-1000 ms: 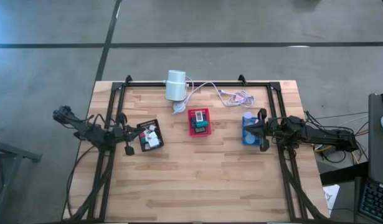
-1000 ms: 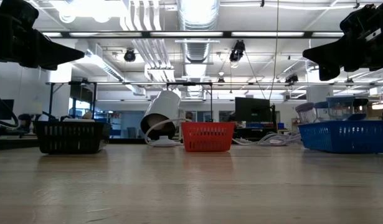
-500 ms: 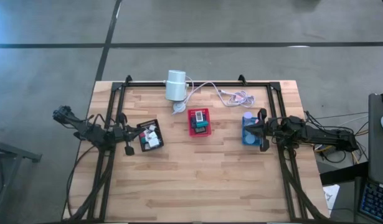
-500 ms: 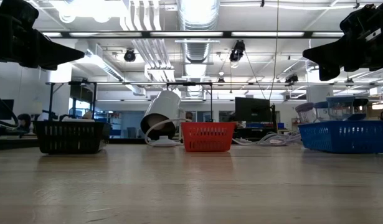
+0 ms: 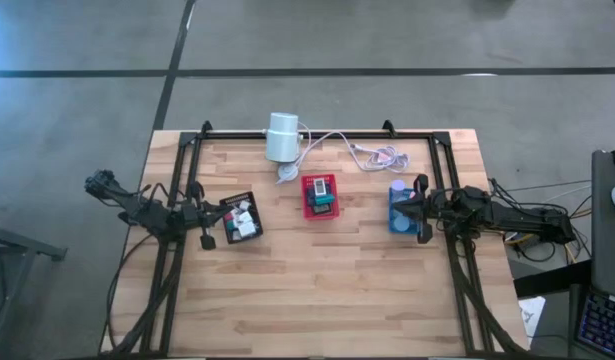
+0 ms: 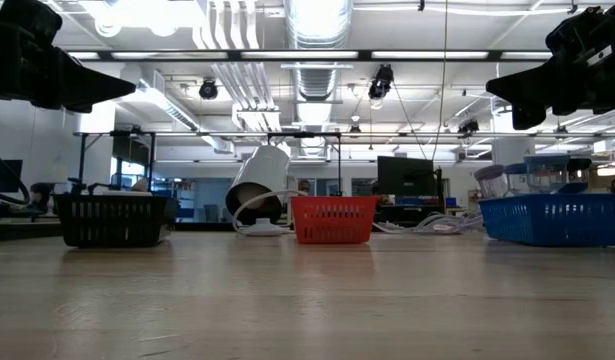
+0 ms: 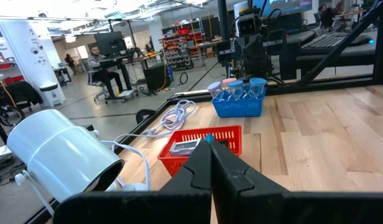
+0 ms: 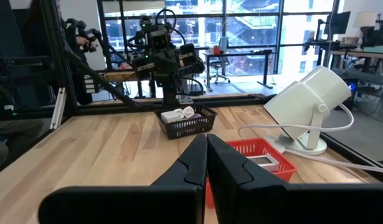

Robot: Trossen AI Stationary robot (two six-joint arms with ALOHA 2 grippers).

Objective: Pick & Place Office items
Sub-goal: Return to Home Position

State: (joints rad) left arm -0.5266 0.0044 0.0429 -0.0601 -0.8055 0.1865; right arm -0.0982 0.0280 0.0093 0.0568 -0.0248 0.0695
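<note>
Both are pressed together, the left claw (image 7: 210, 142) by the black basket (image 5: 233, 200), the right claw (image 8: 207, 140) by the blue basket (image 5: 397, 227). The office items (image 5: 245, 225) lie in those 2 and the red basket (image 5: 307, 212), seemingly a handful each.

I see the black basket (image 5: 231, 204), red basket (image 5: 307, 206) and blue basket (image 5: 395, 226) lined across the counter (image 5: 317, 290), office items (image 5: 244, 222) inside each.

office items (image 5: 244, 220) | small, mixed colours | in black basket (image 6: 112, 220), red basket (image 6: 333, 220), blue basket (image 6: 552, 220)
</note>
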